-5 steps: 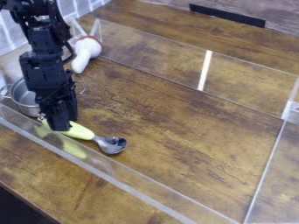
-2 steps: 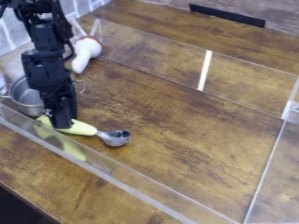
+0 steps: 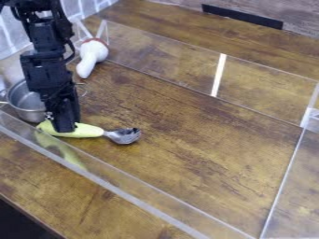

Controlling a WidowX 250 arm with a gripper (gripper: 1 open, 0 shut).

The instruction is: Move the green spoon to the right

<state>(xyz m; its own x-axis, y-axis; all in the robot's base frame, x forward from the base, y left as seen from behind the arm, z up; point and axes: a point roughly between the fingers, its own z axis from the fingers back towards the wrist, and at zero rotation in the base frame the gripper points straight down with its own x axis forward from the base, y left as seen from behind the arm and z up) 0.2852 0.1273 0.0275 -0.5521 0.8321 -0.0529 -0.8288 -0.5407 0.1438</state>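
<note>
The green spoon (image 3: 82, 132) lies on the wooden table at the left, its yellow-green handle pointing left and its metal bowl (image 3: 122, 136) to the right. My gripper (image 3: 60, 125) points straight down over the middle of the handle. Its dark fingers stand on either side of the handle and look closed on it. The very tip of the handle sticks out to the left of the fingers.
A metal pot (image 3: 18, 97) stands just left of the arm. A white and red object (image 3: 90, 58) lies behind it. Clear plastic walls (image 3: 219, 75) fence the wooden table (image 3: 212, 140), with one low wall close in front of the spoon.
The spoon has swung: its metal bowl moved up and away from the front wall, and the handle now lies nearly level. The gripper moved slightly back from the front wall with the handle and narrowed.
</note>
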